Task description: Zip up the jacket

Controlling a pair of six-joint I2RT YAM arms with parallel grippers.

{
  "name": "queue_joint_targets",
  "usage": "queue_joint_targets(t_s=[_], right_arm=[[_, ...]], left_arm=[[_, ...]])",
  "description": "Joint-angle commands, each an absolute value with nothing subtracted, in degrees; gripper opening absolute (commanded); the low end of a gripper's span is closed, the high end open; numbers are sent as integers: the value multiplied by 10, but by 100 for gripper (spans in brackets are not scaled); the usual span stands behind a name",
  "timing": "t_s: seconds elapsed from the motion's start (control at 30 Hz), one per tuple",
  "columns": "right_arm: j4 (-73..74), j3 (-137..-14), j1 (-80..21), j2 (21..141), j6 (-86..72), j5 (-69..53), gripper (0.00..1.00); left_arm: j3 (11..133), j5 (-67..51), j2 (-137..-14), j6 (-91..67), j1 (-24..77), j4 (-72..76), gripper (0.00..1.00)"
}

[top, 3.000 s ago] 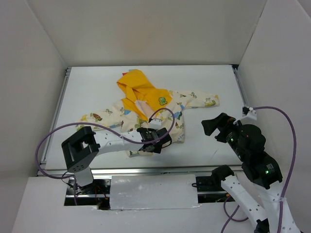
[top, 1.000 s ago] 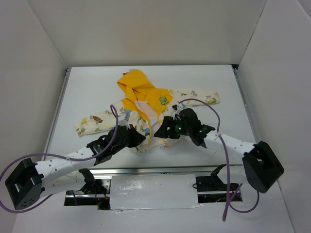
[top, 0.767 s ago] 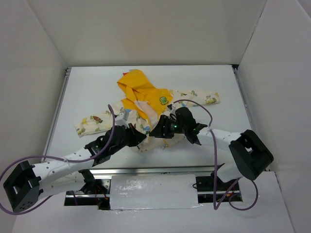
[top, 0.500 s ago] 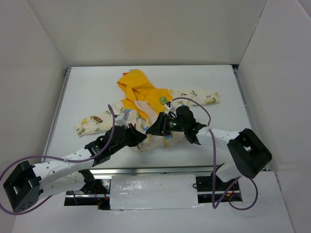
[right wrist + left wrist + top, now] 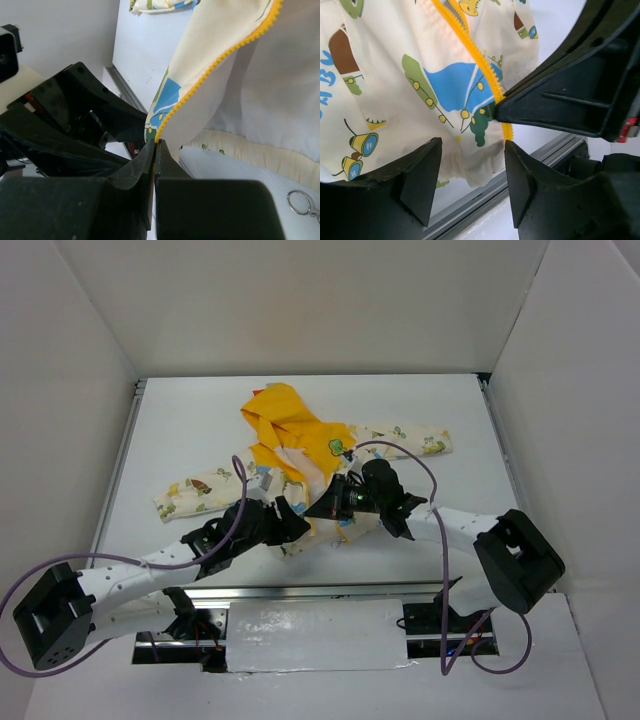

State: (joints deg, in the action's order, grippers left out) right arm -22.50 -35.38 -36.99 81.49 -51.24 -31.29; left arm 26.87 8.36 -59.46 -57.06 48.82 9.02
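The jacket (image 5: 300,440) lies open on the white table, cream with cartoon prints, its yellow hood (image 5: 278,412) at the far end. Both grippers meet at its near hem. My right gripper (image 5: 322,506) is shut on the lower end of the yellow zipper edge (image 5: 200,80) and lifts that flap; in the right wrist view the jaws (image 5: 155,145) pinch the yellow teeth. My left gripper (image 5: 292,520) stands open just beside it; in the left wrist view its fingers (image 5: 420,175) straddle the hem below the zipper (image 5: 477,57), holding nothing.
The table's metal front rail (image 5: 300,590) runs just below the hem. A sleeve (image 5: 195,488) spreads left, another (image 5: 415,443) right. White walls close in three sides. A small metal ring (image 5: 300,202) lies on the table near the lining.
My right gripper has closed on the zipper's lower end. My left gripper has partly closed. Three seconds ago the right arm was off to the right.
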Motion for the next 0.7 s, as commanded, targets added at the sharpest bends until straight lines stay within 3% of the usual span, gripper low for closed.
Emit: queue_joint_targets(t_s=[0.0,0.13,0.23,0.33,0.5,0.67], right_arm=[[-198,-373,-385,772,-489,-274,0],[-189,-370,-390,753,-491,-263,0],[-185,-372,-393,753,-493,-258,0],[-182,-372,-394,758,-497,-244,0],[-194,-365,-396,765,-513,-236,0],[-216,-354,-399,765,-541,-238,0]], left_arm=[[301,54,-609,-562,487,96,64],[294,31,-620,-572,486,121,51],[294,25,-627,-575,487,131,49],[294,12,-630,-577,487,142,51],[294,5,-632,-579,487,148,70],[282,5,-637,-587,487,172,59]])
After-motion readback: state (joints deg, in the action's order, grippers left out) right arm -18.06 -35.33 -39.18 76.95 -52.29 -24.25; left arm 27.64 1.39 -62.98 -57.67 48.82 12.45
